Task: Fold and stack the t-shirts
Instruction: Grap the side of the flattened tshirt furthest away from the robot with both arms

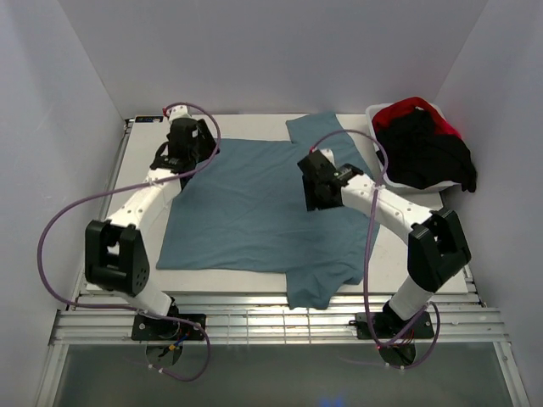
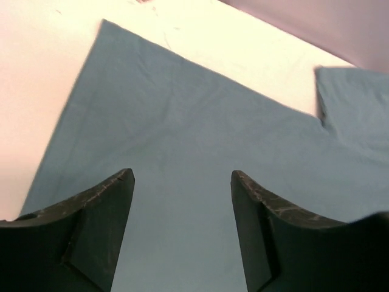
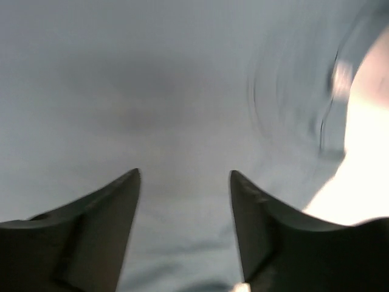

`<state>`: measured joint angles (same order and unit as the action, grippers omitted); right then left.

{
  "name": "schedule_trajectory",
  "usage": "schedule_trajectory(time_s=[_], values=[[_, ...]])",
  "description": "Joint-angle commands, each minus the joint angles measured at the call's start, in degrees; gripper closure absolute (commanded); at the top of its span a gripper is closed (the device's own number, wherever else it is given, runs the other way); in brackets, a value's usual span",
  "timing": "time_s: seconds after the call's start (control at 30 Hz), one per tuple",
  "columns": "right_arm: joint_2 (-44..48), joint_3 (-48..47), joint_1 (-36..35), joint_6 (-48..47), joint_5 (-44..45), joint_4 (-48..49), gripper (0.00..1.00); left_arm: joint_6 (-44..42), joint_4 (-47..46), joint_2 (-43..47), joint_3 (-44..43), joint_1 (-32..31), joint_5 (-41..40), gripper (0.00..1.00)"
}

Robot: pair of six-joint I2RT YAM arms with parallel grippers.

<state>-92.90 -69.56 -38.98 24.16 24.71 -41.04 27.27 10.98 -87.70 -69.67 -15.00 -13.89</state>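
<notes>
Top: teal t-shirt spread flat on desk, 1 sleeve over the near edge, the other toward the white tub at far right. Tub holds black t-shirt and red t-shirt in a heap. Left arm reaches over the tee's far-left corner, right arm over its right half. Left wrist: left jaws wide open, gripping nothing, teal fabric and a sleeve below. Right wrist: right jaws wide open, empty, blurred teal fabric underneath.

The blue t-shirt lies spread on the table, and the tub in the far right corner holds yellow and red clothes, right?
No. The top external view shows the tub holding black and red clothes, not yellow; the blue t-shirt does lie spread on the table.
</notes>
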Motion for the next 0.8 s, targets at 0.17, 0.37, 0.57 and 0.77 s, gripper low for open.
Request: schedule_trajectory(time_s=[0.17, 0.37, 0.57, 0.77], values=[[-12.97, -28.15, 12.95, -13.08, -2.81, 9.48, 0.28, -7.49, 1.76, -21.0, -22.32, 6.65, 4.12, 0.15], [-32.65, -50.3, 23.5, -15.1, -14.33, 8.87, 0.33, -11.61, 2.2, -35.49, -36.21, 9.12, 4.75, 0.18], [-46.73, -62.09, 29.22, -14.15, -28.03, 12.55, 0.34, -15.92, 2.73, -44.57, -44.32, 9.47, 1.06, 0.2], [-50.0, -62.54, 30.54, -13.17, -32.44, 20.37, 0.32, -17.51, 0.97, -48.26, -46.0, 10.52, 0.01, 0.21]])
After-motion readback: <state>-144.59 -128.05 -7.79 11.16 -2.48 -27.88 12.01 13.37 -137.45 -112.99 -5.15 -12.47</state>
